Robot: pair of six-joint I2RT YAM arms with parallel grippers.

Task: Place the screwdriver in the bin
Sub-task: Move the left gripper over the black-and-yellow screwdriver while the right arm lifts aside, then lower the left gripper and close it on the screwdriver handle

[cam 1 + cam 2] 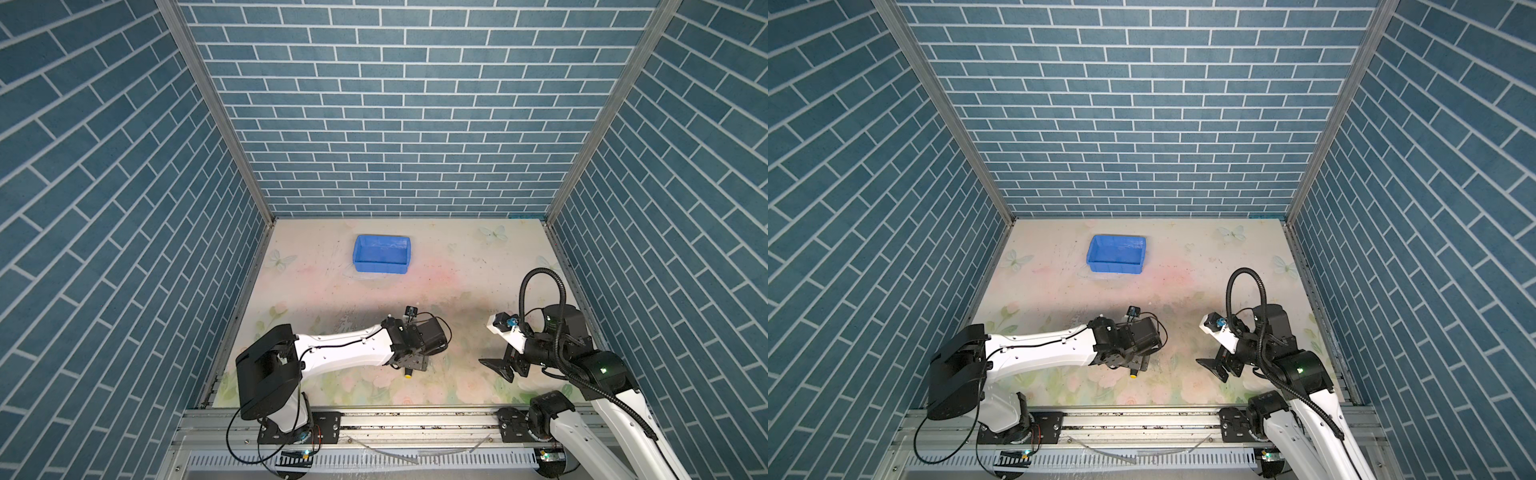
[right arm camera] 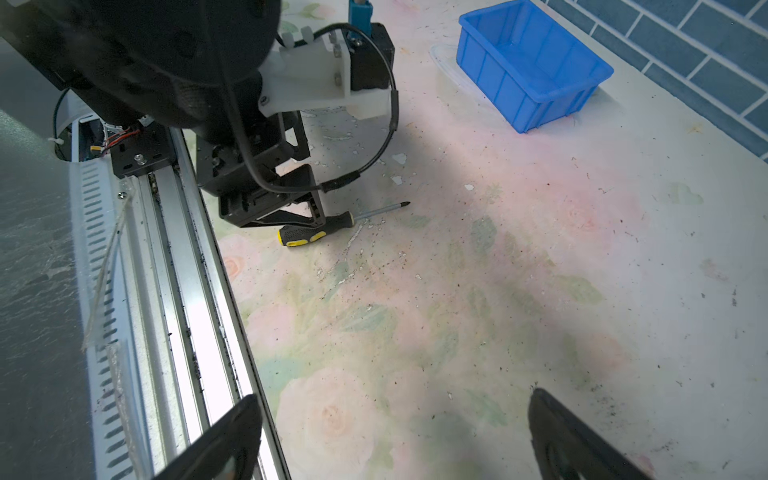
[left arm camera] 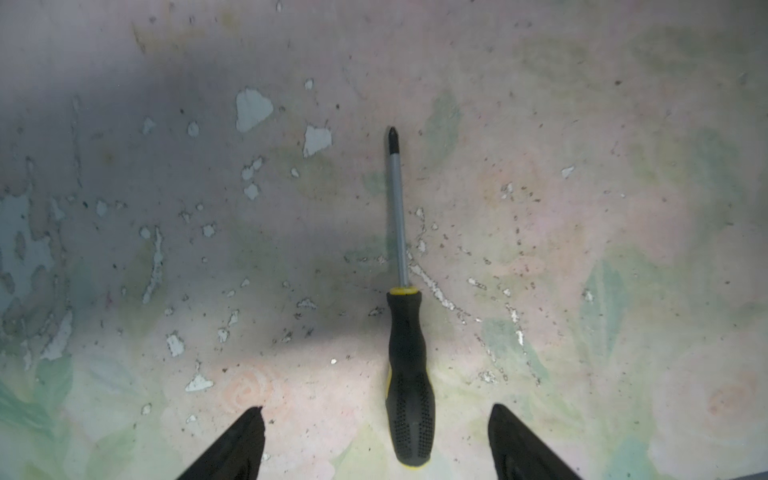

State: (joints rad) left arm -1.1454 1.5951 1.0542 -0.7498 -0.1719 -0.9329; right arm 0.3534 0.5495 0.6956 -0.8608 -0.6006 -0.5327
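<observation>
The screwdriver (image 3: 409, 374) lies flat on the floral table, black handle with a yellow butt, thin shaft pointing away from the wrist. My left gripper (image 3: 376, 415) hangs low over it, open, with the handle between its fingers (image 3: 249, 440) and touching neither. In both top views only the yellow butt of the screwdriver (image 1: 408, 374) (image 1: 1133, 375) peeks out from under the left wrist. The blue bin (image 1: 380, 268) (image 1: 1117, 269) (image 2: 528, 95) stands empty at the back, left of centre. My right gripper (image 1: 498, 370) (image 2: 390, 411) is open over bare table at the front right.
Blue brick-pattern walls (image 1: 395, 145) enclose the table on three sides. An aluminium rail (image 1: 415, 415) runs along the front edge, with a loose clear strip (image 1: 390, 451) on it. A black cable loop (image 1: 540, 286) rises from the right arm.
</observation>
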